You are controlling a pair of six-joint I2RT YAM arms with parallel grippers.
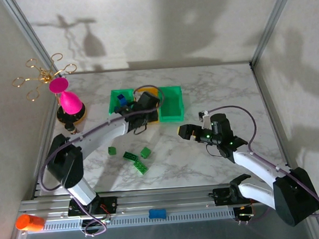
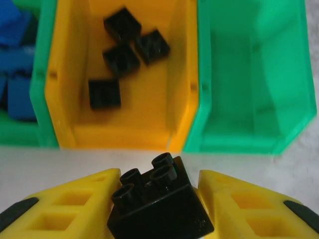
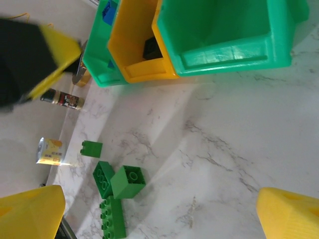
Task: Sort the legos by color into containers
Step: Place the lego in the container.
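Note:
My left gripper (image 2: 159,201) is shut on a black lego (image 2: 164,209), studs up, just in front of the orange container (image 2: 65,99). Several black legos (image 2: 121,59) lie in that container, and blue legos (image 2: 17,79) sit in the green container (image 2: 40,59) to its left. The right green container (image 2: 254,74) stands beside it. From above, the left gripper (image 1: 146,105) covers the middle bin. Green legos (image 1: 141,166) lie loose on the marble, seen too as a cluster of green legos (image 3: 128,181). My right gripper (image 3: 159,219) hangs open over bare marble right of them.
A pink goblet (image 1: 67,98), a gold wire stand (image 1: 41,73) and a small bottle (image 3: 62,98) stand at the table's left. The left arm's yellow finger (image 3: 52,57) shows near the bins. An orange object (image 1: 28,221) and a blue piece (image 1: 157,213) sit on the front rail.

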